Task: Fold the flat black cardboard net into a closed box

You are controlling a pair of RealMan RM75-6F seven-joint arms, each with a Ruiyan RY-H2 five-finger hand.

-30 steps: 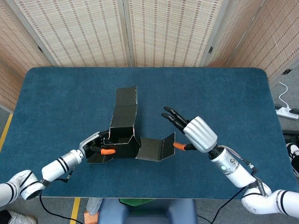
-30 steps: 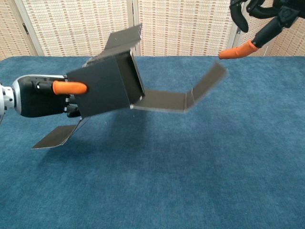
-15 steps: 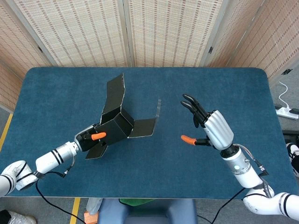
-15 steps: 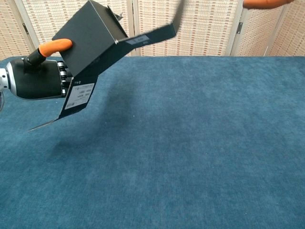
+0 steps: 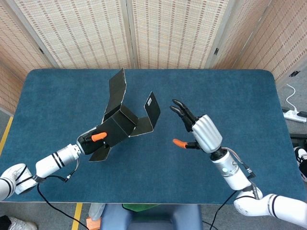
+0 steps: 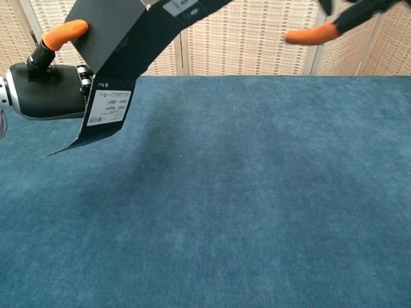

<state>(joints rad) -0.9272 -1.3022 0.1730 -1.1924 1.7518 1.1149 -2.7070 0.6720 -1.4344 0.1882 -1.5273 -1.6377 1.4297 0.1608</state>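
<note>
The black cardboard net is partly folded into a box shape and held up off the blue table. My left hand grips its lower left side, orange thumb tip on the outer panel. One flap stands up at the back and another flap sticks out to the right. In the chest view the net fills the upper left, with my left hand at its left. My right hand hovers open to the right of the net, fingers spread, touching nothing; only its thumb tip shows in the chest view.
The blue table runs wide around both hands. Woven screens stand behind its far edge. A white power strip lies on the floor off the right side.
My left hand has lifted and tilted the net further, and the right flap now stands more upright. My right hand has risen a little.
</note>
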